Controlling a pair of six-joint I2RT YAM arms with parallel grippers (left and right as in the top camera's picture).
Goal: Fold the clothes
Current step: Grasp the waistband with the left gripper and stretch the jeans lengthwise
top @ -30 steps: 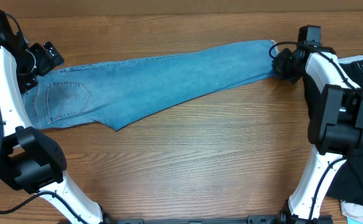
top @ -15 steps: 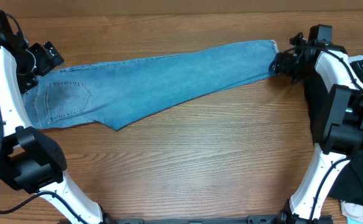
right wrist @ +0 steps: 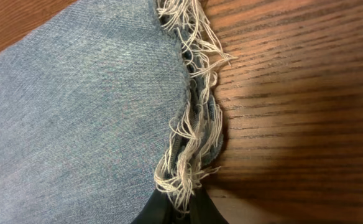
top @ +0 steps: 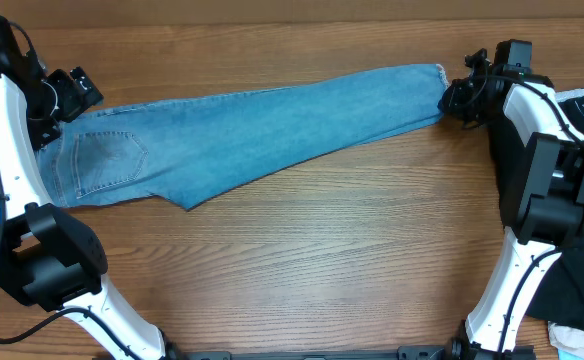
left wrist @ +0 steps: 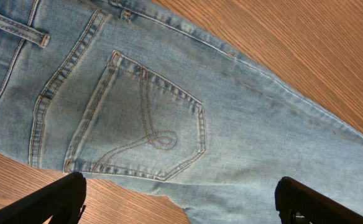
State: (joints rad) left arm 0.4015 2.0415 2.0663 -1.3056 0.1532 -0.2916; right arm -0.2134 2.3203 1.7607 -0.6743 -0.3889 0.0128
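Note:
The light blue jeans [top: 252, 130] lie flat across the far side of the wooden table, waist to the left and one leg stretched out to the right. My left gripper [top: 72, 95] hovers open over the waist end. In the left wrist view a back pocket [left wrist: 138, 124] lies ahead of my left gripper [left wrist: 181, 196], whose fingers stand wide apart, one over wood and one over denim. My right gripper [top: 450, 100] is at the leg's end, shut on the frayed hem [right wrist: 194, 124]. White threads are pinched between the fingertips of my right gripper [right wrist: 180, 208].
A black garment [top: 582, 290] covers the table's right edge behind the right arm. A small white cloth [top: 572, 338] shows at the bottom right corner. Bare wood table [top: 322, 260] spreads in front of the jeans.
My right gripper twisted in place and shut on the frayed hem. The left arm and the jeans have stayed where they were.

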